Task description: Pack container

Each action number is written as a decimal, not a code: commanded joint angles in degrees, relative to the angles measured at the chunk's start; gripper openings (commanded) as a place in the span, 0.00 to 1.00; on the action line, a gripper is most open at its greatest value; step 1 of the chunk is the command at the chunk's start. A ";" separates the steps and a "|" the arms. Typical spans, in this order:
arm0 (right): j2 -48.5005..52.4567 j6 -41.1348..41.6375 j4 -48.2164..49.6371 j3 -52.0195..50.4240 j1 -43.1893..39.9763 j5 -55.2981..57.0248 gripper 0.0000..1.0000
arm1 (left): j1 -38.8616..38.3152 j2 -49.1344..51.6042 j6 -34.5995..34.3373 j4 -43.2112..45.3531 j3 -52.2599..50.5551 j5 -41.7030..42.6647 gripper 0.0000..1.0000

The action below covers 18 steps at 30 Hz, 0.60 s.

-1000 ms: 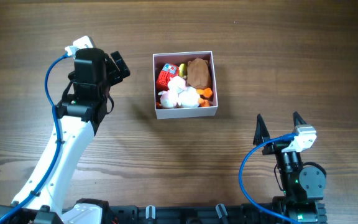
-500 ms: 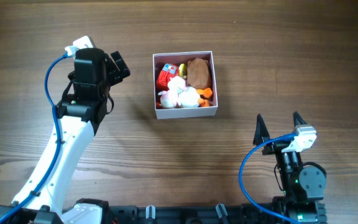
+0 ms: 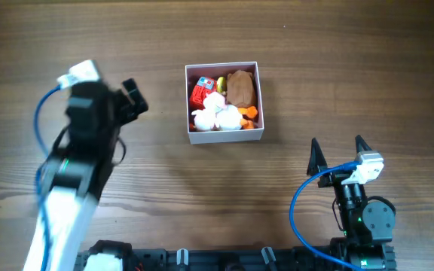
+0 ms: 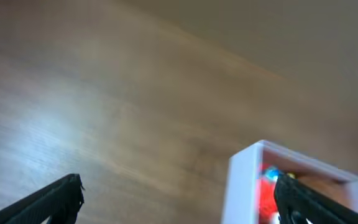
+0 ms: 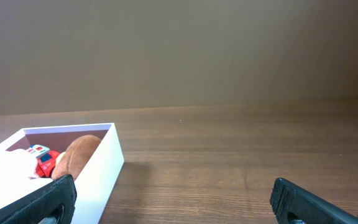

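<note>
One container sits at upper centre of the overhead view. It holds one red toy, one brown toy and a white heap whose pieces cannot be counted. There are two grippers. The left gripper, blurred, is left of the container and apart from it, jaws spread and empty. The right gripper, at lower right and well apart, also gapes empty. Each wrist view shows the container's white side wall; the left wrist view catches one blurred corner.
</note>
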 commanded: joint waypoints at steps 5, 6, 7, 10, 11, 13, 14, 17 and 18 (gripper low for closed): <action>-0.70 0.66 0.22 -0.11 -0.22 -0.09 1.00 | 0.42 -32.72 2.99 -11.39 0.11 -2.08 1.00; -0.70 0.68 0.20 -0.11 -0.22 -0.09 1.00 | 0.42 -36.20 2.93 -13.42 0.11 -0.87 1.00; -0.70 0.66 0.22 -0.11 -0.22 -0.09 1.00 | 0.44 -39.65 2.82 -15.39 0.07 0.33 1.00; -0.70 0.66 0.22 -0.11 -0.22 -0.09 1.00 | 3.19 -54.07 2.82 -18.45 -3.13 6.84 1.00; -0.70 0.63 0.20 -0.11 -0.22 -0.09 1.00 | 3.72 -55.41 2.82 -18.45 -3.93 7.37 1.00; -0.70 0.68 0.22 -0.11 -0.22 -0.09 1.00 | 5.05 -58.95 2.82 -18.43 -7.56 8.48 1.00; -0.70 0.66 0.20 -0.11 -0.22 -0.09 1.00 | 5.38 -59.23 2.82 -18.56 -9.09 9.05 1.00; -0.70 0.68 0.20 -0.11 -0.22 -0.09 1.00 | 6.08 -59.23 2.38 -16.92 -15.32 10.75 1.00; -0.70 0.66 0.20 -0.11 -0.22 -0.09 1.00 | 6.12 -59.23 2.40 -15.58 -17.22 10.97 1.00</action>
